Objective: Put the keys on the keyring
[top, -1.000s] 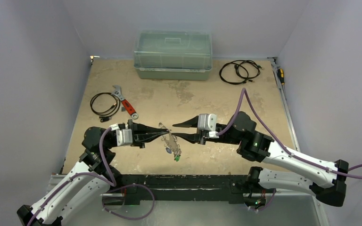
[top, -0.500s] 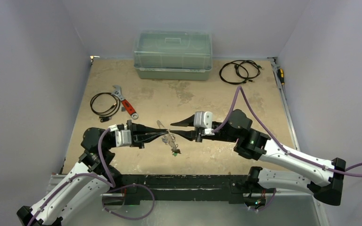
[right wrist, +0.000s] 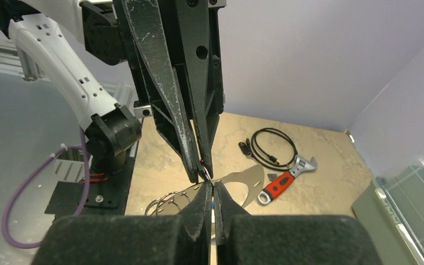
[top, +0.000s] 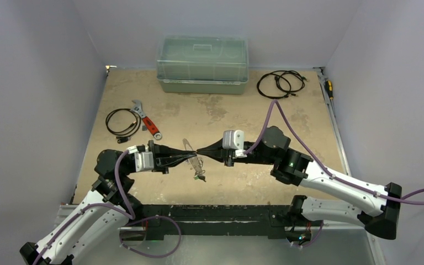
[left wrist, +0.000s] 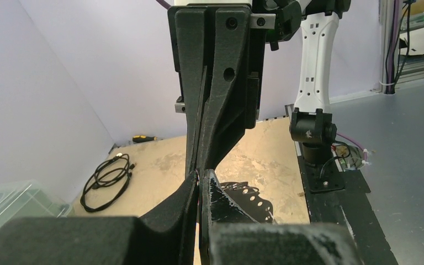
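The keyring [top: 187, 146] is a flat metal plate with holes and small rings, held in the air at the table's front middle. Small keys [top: 200, 177] with tags hang from its lower end. My left gripper [top: 192, 156] is shut on the plate. My right gripper [top: 199, 152] is shut too, tip to tip with the left, pinching the same plate. In the right wrist view my right gripper [right wrist: 212, 186] meets the left fingertips [right wrist: 203, 165], with ring loops [right wrist: 165, 203] below. In the left wrist view my left gripper [left wrist: 200, 178] meets the right fingers [left wrist: 207, 149].
A translucent green toolbox [top: 202, 63] stands at the back. A red-handled wrench [top: 146, 122] and a black cable coil [top: 122, 121] lie to the left. Another black cable coil [top: 280, 84] and a screwdriver [top: 328, 88] lie at the back right.
My right gripper was open; it has moved left and shut at the left gripper's tips. The hanging keys have shifted slightly left and up. The left arm has barely moved.
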Controlling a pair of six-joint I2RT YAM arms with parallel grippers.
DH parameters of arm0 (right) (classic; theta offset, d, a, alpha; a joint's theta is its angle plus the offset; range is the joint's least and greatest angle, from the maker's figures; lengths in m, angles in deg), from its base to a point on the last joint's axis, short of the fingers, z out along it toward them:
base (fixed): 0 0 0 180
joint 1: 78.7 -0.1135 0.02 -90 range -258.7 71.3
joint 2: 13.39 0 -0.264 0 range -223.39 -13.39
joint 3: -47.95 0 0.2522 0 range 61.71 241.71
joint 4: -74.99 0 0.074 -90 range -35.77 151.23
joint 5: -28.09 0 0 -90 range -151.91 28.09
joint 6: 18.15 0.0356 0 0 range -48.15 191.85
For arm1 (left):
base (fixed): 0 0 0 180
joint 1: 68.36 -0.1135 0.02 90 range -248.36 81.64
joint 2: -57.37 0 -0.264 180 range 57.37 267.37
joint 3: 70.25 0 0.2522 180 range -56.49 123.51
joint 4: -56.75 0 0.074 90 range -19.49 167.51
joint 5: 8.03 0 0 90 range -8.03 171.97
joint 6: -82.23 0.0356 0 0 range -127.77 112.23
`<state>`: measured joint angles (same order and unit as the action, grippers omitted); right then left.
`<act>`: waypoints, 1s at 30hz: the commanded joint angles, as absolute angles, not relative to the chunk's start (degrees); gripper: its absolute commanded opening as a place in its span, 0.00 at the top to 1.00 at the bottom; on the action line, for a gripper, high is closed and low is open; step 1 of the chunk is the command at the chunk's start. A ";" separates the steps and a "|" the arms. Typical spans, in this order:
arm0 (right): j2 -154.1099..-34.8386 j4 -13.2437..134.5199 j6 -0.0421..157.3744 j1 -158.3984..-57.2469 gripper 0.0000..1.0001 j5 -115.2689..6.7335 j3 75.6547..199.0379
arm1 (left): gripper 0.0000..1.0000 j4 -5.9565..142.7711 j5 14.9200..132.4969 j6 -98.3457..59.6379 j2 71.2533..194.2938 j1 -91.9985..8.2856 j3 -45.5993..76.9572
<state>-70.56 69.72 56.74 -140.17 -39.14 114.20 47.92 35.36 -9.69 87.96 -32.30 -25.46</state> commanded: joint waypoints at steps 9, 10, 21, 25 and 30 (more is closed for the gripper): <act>-72.41 65.99 53.62 -140.13 1.00 -40.44 120.76 | 0.63 65.67 42.25 1.07 88.90 -32.33 -17.16; -72.56 64.51 53.06 -140.13 1.00 -41.14 121.50 | 0.56 69.18 42.63 2.54 89.26 -32.37 -15.64; -73.33 55.29 49.52 -140.13 1.00 -47.32 124.47 | 0.53 94.72 50.13 8.75 94.51 -32.35 -1.46; -73.81 55.34 49.55 -140.13 1.00 -46.85 123.97 | 0.56 102.58 50.83 5.28 100.68 -32.24 5.63; -74.20 55.16 49.20 -140.13 1.00 -48.09 123.54 | 0.32 100.13 46.60 1.91 101.60 -31.44 5.84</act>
